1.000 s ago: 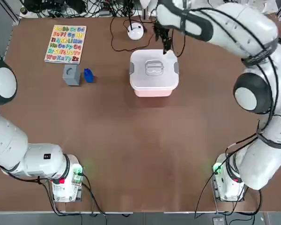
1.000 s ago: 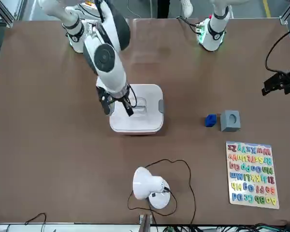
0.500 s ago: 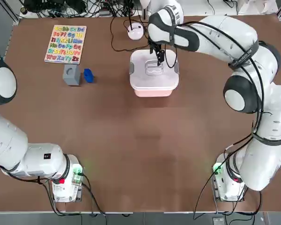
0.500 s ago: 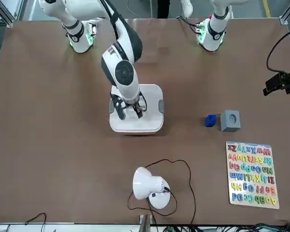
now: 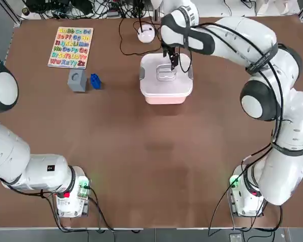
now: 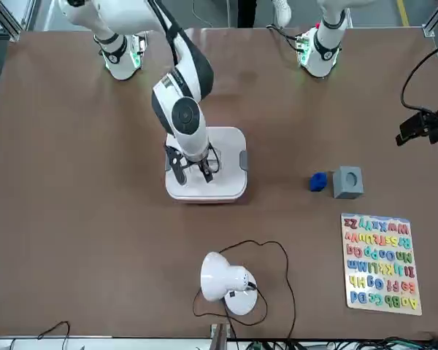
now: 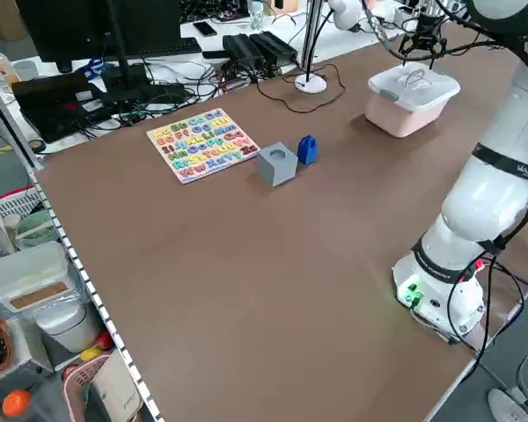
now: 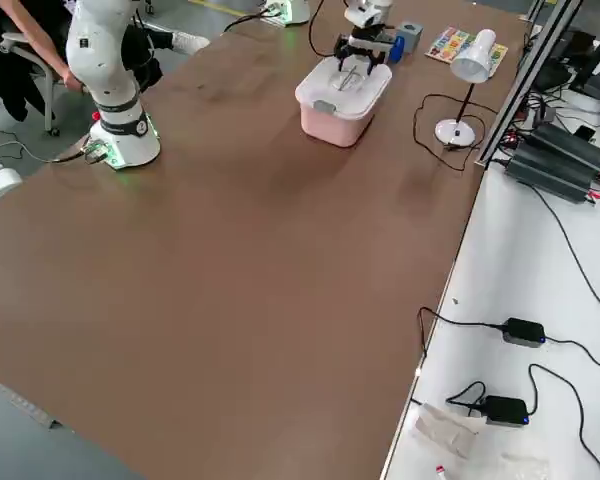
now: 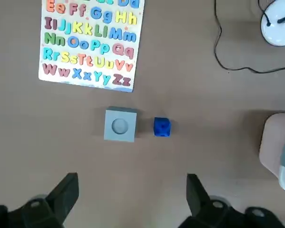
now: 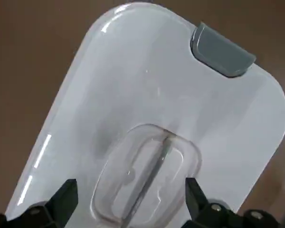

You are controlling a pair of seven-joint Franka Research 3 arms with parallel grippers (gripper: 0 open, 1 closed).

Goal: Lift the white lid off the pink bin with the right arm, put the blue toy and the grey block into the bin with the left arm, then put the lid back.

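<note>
Lid (image 10: 109,90) is noted beneath right gripper's (image 10: 131,183) wide-open, empty jaws. Left gripper (image 9: 133,180) is held well apart, equally open, empty.

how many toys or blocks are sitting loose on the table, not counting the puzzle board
2: the grey block, just below the alphabet board in the top view, and the blue toy, to the block's right. Any inside the closed pink bin would be hidden.
</note>
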